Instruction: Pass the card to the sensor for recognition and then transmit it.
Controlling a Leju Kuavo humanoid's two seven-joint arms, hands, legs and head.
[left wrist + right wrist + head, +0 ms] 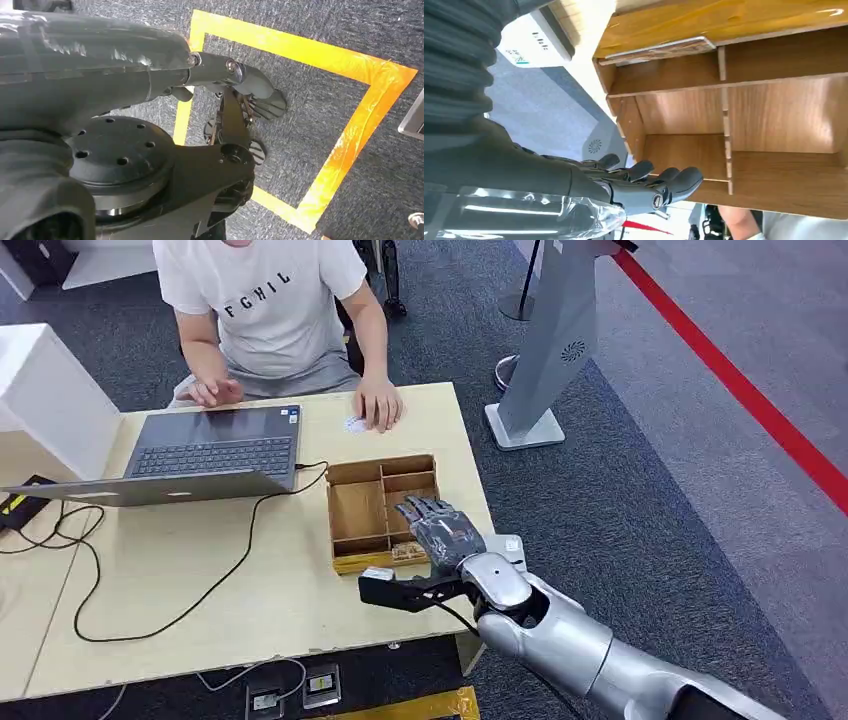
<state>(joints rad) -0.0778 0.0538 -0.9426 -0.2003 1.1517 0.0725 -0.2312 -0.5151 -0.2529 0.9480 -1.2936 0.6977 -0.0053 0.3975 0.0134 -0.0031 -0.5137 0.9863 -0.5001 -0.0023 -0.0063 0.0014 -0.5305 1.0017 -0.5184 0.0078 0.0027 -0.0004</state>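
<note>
— Where do we find the card (408, 553)?

— In the near compartment of the wooden box (356, 510), on the side closest to us. It stands tilted on its edge, its long side running along the box's near wall. In the right wrist view it shows edge-on as a thin pale slab with a patterned face (659, 49).

— And our right hand (440, 525)?

— It hovers just above that corner of the box, fingers (674, 178) spread a little and holding nothing. The card sits just below the palm, towards our body, though the overlap makes contact hard to judge.

— The left hand (250, 95)?

— Hanging over the carpet, empty; we cannot tell whether it is open. The right is plainly nearer.

— What else?

— A grey reader (508, 548) at the table (200, 580) edge, beside the hand.
</note>
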